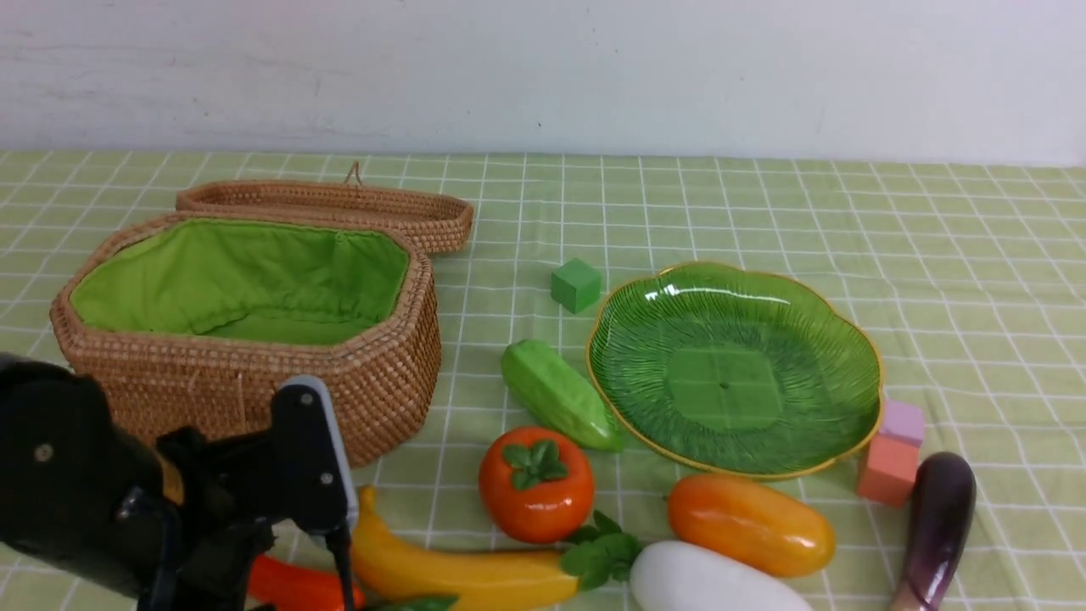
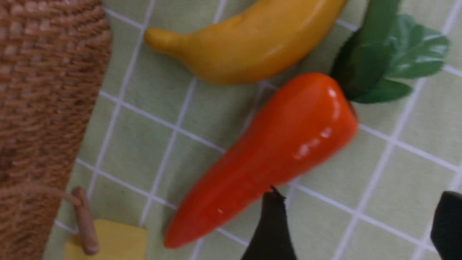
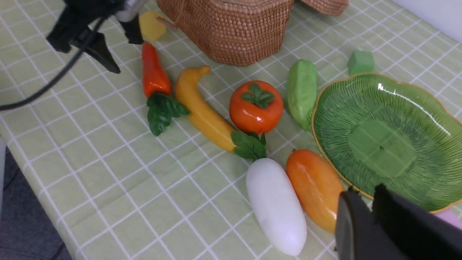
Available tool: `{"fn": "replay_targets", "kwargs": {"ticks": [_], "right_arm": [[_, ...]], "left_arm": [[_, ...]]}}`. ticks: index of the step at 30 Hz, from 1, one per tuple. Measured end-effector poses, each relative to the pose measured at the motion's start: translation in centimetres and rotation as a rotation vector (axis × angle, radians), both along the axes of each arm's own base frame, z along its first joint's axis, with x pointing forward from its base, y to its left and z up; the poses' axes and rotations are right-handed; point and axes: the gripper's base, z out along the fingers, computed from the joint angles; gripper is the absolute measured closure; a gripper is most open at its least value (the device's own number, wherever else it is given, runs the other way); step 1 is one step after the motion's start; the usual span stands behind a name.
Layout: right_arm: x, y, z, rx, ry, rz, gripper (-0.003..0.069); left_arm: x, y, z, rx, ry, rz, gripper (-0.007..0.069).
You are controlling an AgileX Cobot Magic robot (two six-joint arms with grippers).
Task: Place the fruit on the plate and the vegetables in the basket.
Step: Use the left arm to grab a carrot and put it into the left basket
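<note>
My left gripper [image 2: 361, 193] stands open just above the cloth, one finger [image 2: 270, 224] at the side of the long red pepper [image 2: 274, 151], nothing between the jaws. The banana [image 1: 458, 573] lies beside the pepper, near the basket [image 1: 246, 356], whose green lining is bare. The persimmon [image 1: 536, 488], mango [image 1: 751, 524] and white radish [image 1: 708, 581] lie in front of the bare green plate [image 1: 734, 373], the green gourd at its left. The eggplant [image 1: 937, 526] lies at its right. My right gripper [image 3: 364, 188] hovers nearly shut high over the table, holding nothing.
The basket's lid [image 1: 331, 208] lies open behind it. A green cube [image 1: 576, 285] sits behind the plate; a pink cube [image 1: 903, 422] and an orange cube [image 1: 887, 469] sit at its right. A yellow cube [image 2: 112, 242] lies by the basket wall. The table's near edge [image 3: 21, 173] runs well away from the pepper.
</note>
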Motion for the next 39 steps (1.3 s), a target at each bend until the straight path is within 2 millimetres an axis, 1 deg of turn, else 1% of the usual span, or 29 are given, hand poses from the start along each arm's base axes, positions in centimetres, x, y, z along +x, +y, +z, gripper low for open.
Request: {"fn": "replay_targets", "kwargs": {"ticks": [2,4,7,11,13,17,18,20,24,28,30,32,34,35,36,37,38,39], "right_arm": [[-0.1,0.1,0.1,0.015,0.007,0.01,0.0565],[-0.2,0.2,0.1,0.026,0.014,0.017,0.0564],[-0.3,0.3,0.1,0.04,0.028,0.031,0.0561],[-0.6,0.5,0.0,0.054,0.056,0.055,0.0557],[-0.7,0.5,-0.1,0.05,0.067,0.061,0.0554],[-0.7,0.5,-0.1,0.047,0.068,0.063,0.0552],[-0.7,0.5,-0.1,0.045,0.066,0.065,0.0551],[-0.7,0.5,-0.1,0.039,0.058,0.07,0.055],[-0.7,0.5,-0.1,0.036,0.052,0.073,0.0545],[-0.6,0.6,0.0,0.042,0.049,0.072,0.0541],[-0.6,0.6,0.0,0.042,0.049,0.072,0.054],[-0.6,0.6,0.0,0.046,0.044,0.069,0.0537],[-0.6,0.6,0.1,0.049,0.039,0.067,0.0536],[-0.4,0.6,0.2,0.066,0.028,0.055,0.0535],[-0.3,0.6,0.4,0.081,0.014,0.046,0.0536],[-0.3,0.6,0.4,0.084,0.011,0.043,0.0536],[-0.1,0.6,0.7,0.107,-0.014,0.028,0.0536],[0.1,0.6,1.0,0.132,-0.042,0.013,0.0535]], "left_arm": [[1.1,-0.2,-1.2,0.041,-0.009,-0.037,0.0027],[1.8,-0.3,-2.2,0.068,-0.016,-0.07,0.0031],[2.6,-0.6,-3.8,0.108,-0.007,-0.129,0.0061],[3.0,-0.6,-5.3,0.157,0.022,-0.201,0.0121],[3.0,-0.6,-5.7,0.168,0.041,-0.21,0.0152],[3.0,-0.6,-5.7,0.173,0.054,-0.213,0.0274],[3.0,-0.5,-5.7,0.174,0.058,-0.213,0.0323],[2.9,-0.5,-5.7,0.177,0.065,-0.213,0.0338],[2.5,-0.3,-5.6,0.191,0.104,-0.216,0.0335],[1.6,0.1,-3.8,0.189,0.098,-0.211,0.0335],[0.8,0.3,-2.2,0.171,0.072,-0.201,0.0335],[-0.5,0.7,0.2,0.126,0.022,-0.152,0.0335],[-0.8,0.8,1.0,0.108,-0.001,-0.123,0.0335],[-1.2,1.0,2.8,0.074,-0.057,-0.064,0.0335],[-1.2,1.2,4.4,0.054,-0.111,-0.02,0.0335],[-1.2,1.2,4.4,0.054,-0.111,-0.02,0.0335],[-0.8,1.5,6.3,0.041,-0.18,0.028,0.0335],[-0.3,1.6,7.6,0.038,-0.229,0.053,0.0335]]}}
